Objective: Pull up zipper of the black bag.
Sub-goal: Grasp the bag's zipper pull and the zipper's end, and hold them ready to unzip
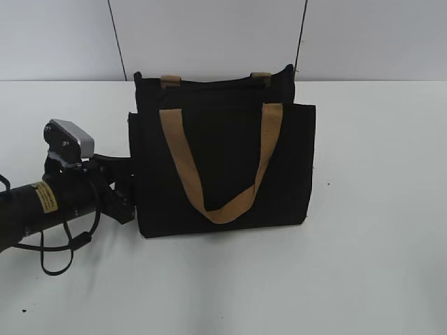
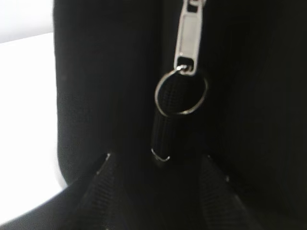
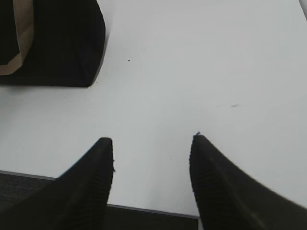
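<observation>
The black bag (image 1: 223,150) stands upright on the white table, its tan handle hanging down the front. My left gripper (image 1: 126,194) is at the bag's left side, low down. In the left wrist view the silver zipper slider (image 2: 189,40) with its round ring pull (image 2: 181,93) sits on the black side panel (image 2: 105,72). A black strip with a small metal end runs behind and below the ring. My left gripper (image 2: 157,158) is open, one finger on each side of that strip's lower end. My right gripper (image 3: 152,143) is open and empty over the table.
The bag's lower corner (image 3: 62,43) shows at the upper left of the right wrist view. The table's front edge (image 3: 144,208) lies just under the right fingers. The right arm is out of the exterior view.
</observation>
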